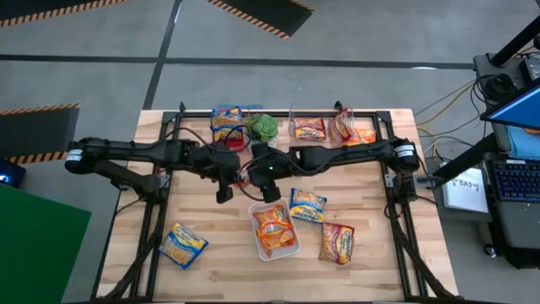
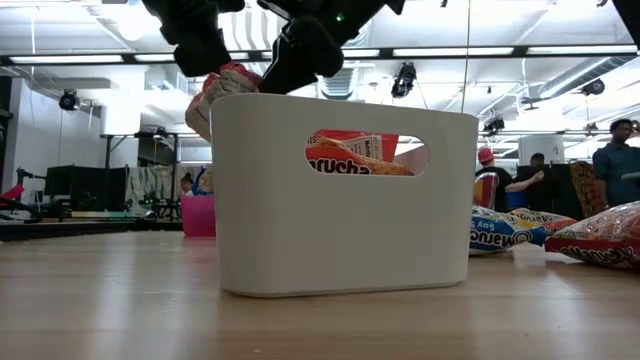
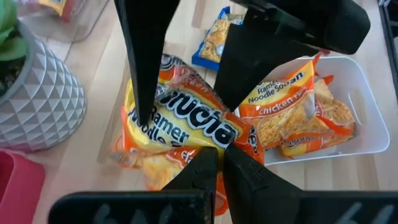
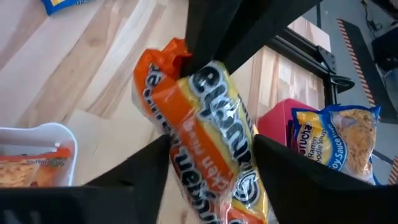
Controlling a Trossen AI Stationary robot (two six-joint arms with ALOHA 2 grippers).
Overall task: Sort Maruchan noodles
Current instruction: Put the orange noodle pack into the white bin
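Note:
One orange-edged Maruchan noodle packet (image 3: 180, 127) hangs in the air between both grippers, above the table near the white bin (image 1: 289, 247); it also shows in the right wrist view (image 4: 211, 118) and behind the bin in the low view (image 2: 225, 88). My left gripper (image 3: 221, 150) is shut on its edge. My right gripper (image 4: 211, 146) has its fingers around the packet's width. The white bin holds several orange packets (image 1: 272, 226). Two blue-edged packets (image 1: 183, 245) (image 1: 307, 205) and one red packet (image 1: 337, 243) lie flat on the table. My left gripper pinches the packet's orange sealed edge (image 3: 239, 138) between its two fingertips; the packet is lifted clear of the table. My right gripper takes the packet across its width, one finger (image 4: 152, 162) on each long side, near the orange side (image 4: 177, 146); the packet bows between them.
Along the far edge stand a pink bin with blue packets (image 1: 226, 122), a green potted plant (image 1: 263, 127) and a clear bin with orange and red packets (image 1: 321, 128). Black frame rails run along the table's left and right sides. People stand in the room beyond the table.

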